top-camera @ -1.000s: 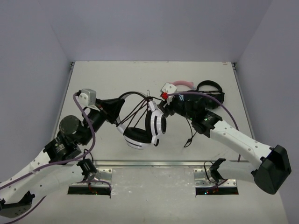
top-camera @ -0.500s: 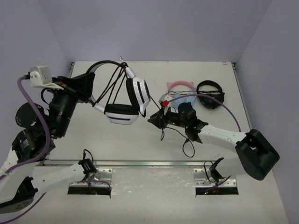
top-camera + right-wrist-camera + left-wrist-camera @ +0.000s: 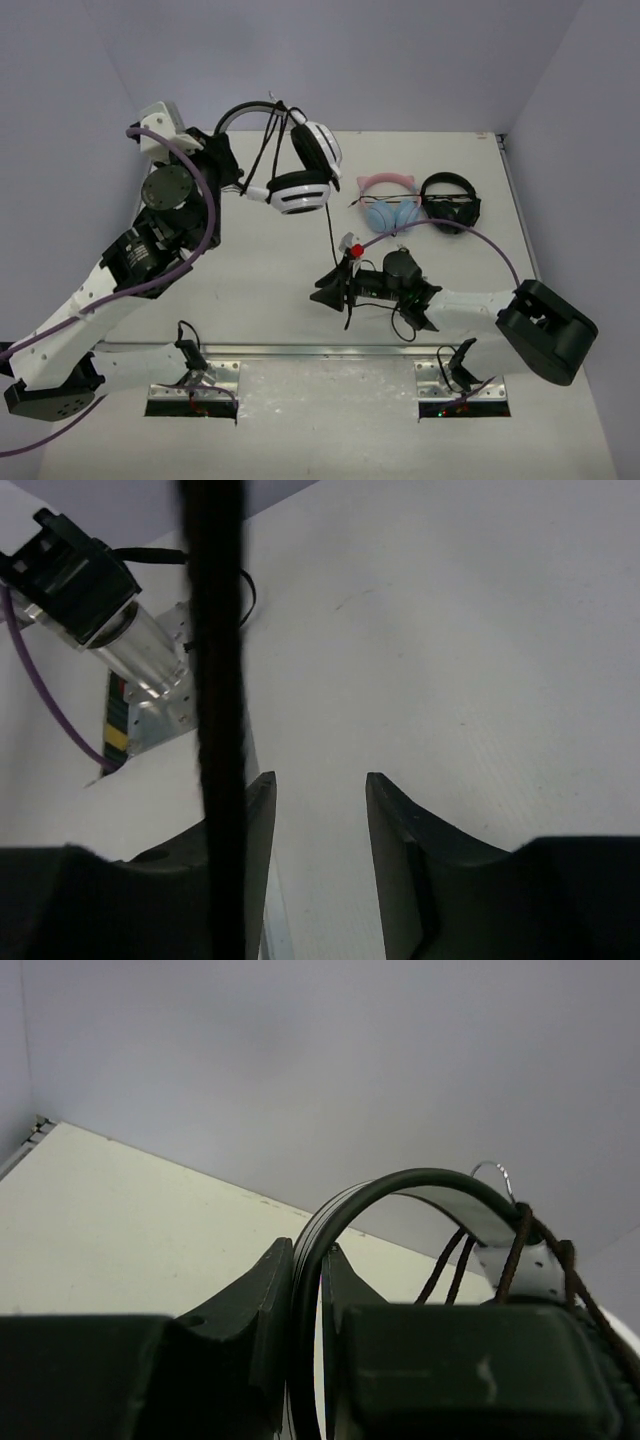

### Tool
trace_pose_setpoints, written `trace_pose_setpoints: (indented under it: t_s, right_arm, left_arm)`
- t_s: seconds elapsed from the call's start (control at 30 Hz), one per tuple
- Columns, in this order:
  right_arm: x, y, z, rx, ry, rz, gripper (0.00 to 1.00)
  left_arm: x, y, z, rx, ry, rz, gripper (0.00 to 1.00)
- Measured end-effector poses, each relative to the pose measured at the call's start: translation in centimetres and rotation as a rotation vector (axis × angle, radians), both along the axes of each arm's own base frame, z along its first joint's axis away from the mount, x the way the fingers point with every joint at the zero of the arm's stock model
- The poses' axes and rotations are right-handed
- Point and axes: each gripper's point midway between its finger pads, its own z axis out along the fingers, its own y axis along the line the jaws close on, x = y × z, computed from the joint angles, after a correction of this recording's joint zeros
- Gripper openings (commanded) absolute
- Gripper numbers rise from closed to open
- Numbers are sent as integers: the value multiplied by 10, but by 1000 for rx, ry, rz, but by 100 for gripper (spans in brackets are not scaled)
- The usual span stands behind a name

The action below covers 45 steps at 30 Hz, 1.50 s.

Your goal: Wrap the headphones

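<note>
L hand [image 3: 228, 168] is up high over far-left of surface [image 3: 250, 270], clamped on headband [image 3: 420, 1185] of headphones [image 3: 297, 180]. L wrist cam shows both fingers [image 3: 265, 1295] pinching the band edge-on, no gap left. Headphones hang in air off that hand, cups lower & to its right, one black cushion facing up at top cam, all clear of surface. Cable [image 3: 331, 230]: a few strands run from headband down to cups, then one thin line drops from cups toward R hand [image 3: 328, 292]. R hand is low, near front-centre, pointing left, fingers apart w/ a modest gap, nothing seen betw. them. In R wrist cam the cable is a blurred black stripe close to lens, crossing the finger on view's left, not in the gap. More cable lies looped on surface by R wrist. Cat-ear set [image 3: 385, 208] & black set [image 3: 450, 203] lie side by side at far right, well apart from both hands.
</note>
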Motion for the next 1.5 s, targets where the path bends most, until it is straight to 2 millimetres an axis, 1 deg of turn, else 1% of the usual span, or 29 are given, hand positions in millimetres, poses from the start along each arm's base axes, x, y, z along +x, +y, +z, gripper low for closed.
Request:
trace_pose_setpoints:
  t_s: [0.03,0.07,0.13,0.23,0.3,0.33,0.37,0.4,0.43,0.47,0.53,0.63,0.73,0.8,0.87,0.9,0.93,1.0,1.03,1.07,1.1,1.13,1.17,1.27,1.37,1.43,1.47,1.5]
  right_arm:
    - [-5,3,3,13,0,19,52]
    - [-10,6,5,22,10,37,56]
    - [-18,9,8,37,28,68,69]
    - [-23,11,14,54,60,71,69]
    - [-19,12,23,59,84,45,60]
    - [-17,12,32,66,83,37,53]
    - [-14,13,42,78,76,27,50]
    - [-12,14,54,93,64,21,50]
    - [-11,15,65,109,50,16,54]
    - [-9,16,76,124,36,12,64]
    - [-7,16,89,142,14,7,69]
    - [-9,16,88,146,25,9,74]
    - [-14,12,75,135,69,9,77]
    - [-17,12,72,133,85,14,77]
    - [-18,11,76,141,82,18,71]
    - [-19,10,78,143,77,21,66]
    - [-20,10,81,148,65,26,57]
    - [-20,9,86,154,37,29,51]
    - [-20,9,87,154,25,30,37]
    - [-19,9,87,152,13,29,30]
    - [-19,9,86,149,7,31,20]
    - [-18,9,85,146,0,31,4]
    - [-17,10,83,142,-5,31,1]
    - [-14,13,73,122,16,25,1]
    - [-17,16,64,96,26,16,1]
    - [-31,23,58,68,19,35,1]
    - [-42,27,55,48,12,55,1]
    - [-58,32,51,27,5,87,1]
  left_arm:
    - [2,-2,0,-1,-1,0,0]
    - [3,-2,1,-9,-6,4,0]
    - [3,-2,9,-53,-35,11,0]
    - [-3,2,23,-111,-88,-11,0]
    - [-10,4,28,-148,-130,-48,0]
    - [-14,6,28,-162,-146,-62,0]
    - [-18,10,29,-184,-164,-67,1]
    - [-22,14,31,-205,-180,-69,1]
    - [-26,19,33,-221,-193,-65,0]
    - [-29,24,35,-237,-205,-59,0]
    - [-33,31,40,-264,-222,-43,0]
    - [-35,39,44,-293,-236,-15,0]
    - [-38,43,50,-320,-256,-8,0]
    - [-37,42,51,-324,-261,-9,0]
    - [-36,40,50,-320,-257,-10,0]
    - [-36,40,50,-319,-257,-9,0]
    - [-35,40,49,-319,-256,-9,0]
    - [-35,40,49,-323,-256,-9,0]
    - [-35,40,50,-327,-257,-9,0]
    - [-35,40,50,-331,-258,-10,0]
    - [-35,40,50,-336,-258,-9,0]
    - [-35,40,49,-339,-257,-6,0]
    - [-35,40,49,-342,-255,-2,0]
    - [-32,42,43,-345,-231,33,0]
    - [-28,49,39,-356,-204,111,0]
    - [-26,55,34,-365,-184,189,0]
    - [-23,57,30,-357,-168,230,0]
    - [-20,58,26,-349,-153,275,0]
